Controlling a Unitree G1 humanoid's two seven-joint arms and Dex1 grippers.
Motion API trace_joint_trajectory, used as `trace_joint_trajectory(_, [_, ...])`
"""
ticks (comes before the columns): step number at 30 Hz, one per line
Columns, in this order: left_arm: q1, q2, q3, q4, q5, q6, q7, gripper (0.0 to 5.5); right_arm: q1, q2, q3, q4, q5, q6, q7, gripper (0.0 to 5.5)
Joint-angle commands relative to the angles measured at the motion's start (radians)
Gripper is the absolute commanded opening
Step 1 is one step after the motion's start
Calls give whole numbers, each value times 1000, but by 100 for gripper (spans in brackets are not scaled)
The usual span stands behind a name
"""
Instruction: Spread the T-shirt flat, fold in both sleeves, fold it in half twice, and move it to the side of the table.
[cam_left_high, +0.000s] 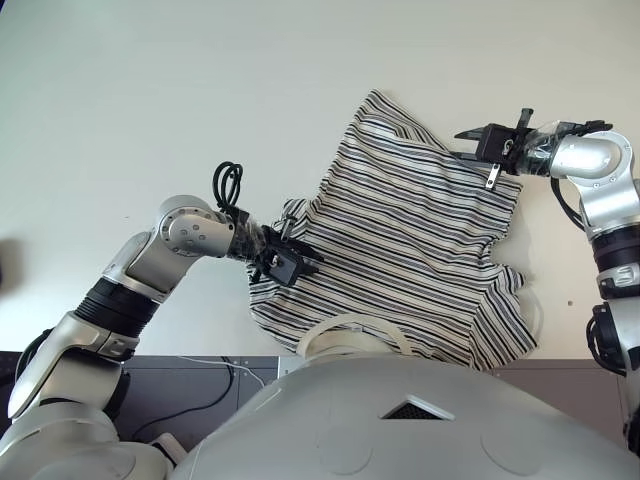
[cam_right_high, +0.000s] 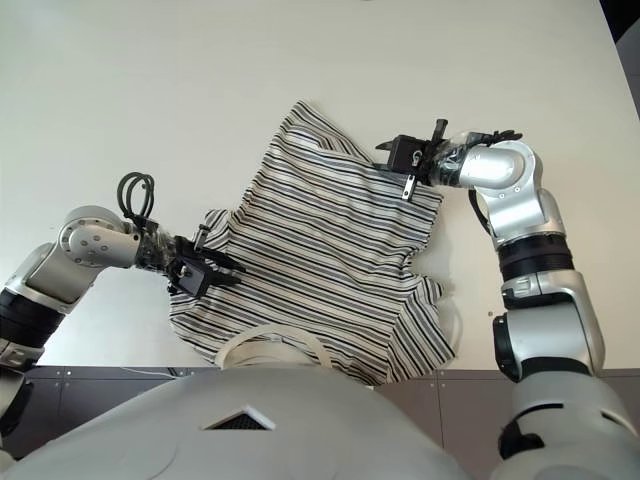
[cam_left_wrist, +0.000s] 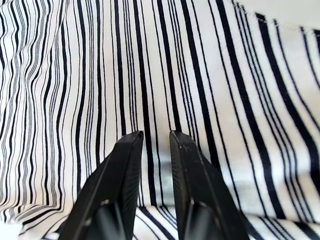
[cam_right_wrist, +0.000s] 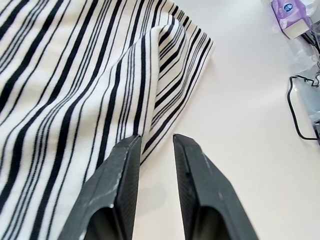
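At the T-shirt's 8 o'clock edge the left gripper sits on the striped cloth, its jaws released and only narrowly parted, with stripes showing through the gap. The T-shirt lies rumpled and partly spread on the white table, near the centre in the head view, with its near hem close to the table's front edge and one corner pointing to 12 o'clock. At the shirt's 2 o'clock corner the right gripper hangs just over the hem, jaws likewise released, one finger at the cloth's edge and bare table between the two.
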Motion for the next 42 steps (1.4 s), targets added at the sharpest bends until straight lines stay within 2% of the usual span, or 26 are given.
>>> trace_joint_trajectory(1, [-5,20,1,11,17,-8,-25,97,17,-15,9,10,-42,-15,-30,114])
trace_joint_trajectory(8, [10,71,-7,52,40,-93,-55,97,-35,16,-86,41,52,42,-64,114])
trace_joint_trajectory(21, [-10,55,-17,59,23,-142,-69,97,-29,118,18,149,-35,-2,-91,114])
trace_joint_trajectory(31, [-6,63,-17,66,27,-157,-74,97,-53,103,-66,162,58,35,-75,114])
trace_joint_trajectory(42, [-14,75,-18,49,9,-174,-97,97,-41,112,-29,287,-16,-19,-132,114])
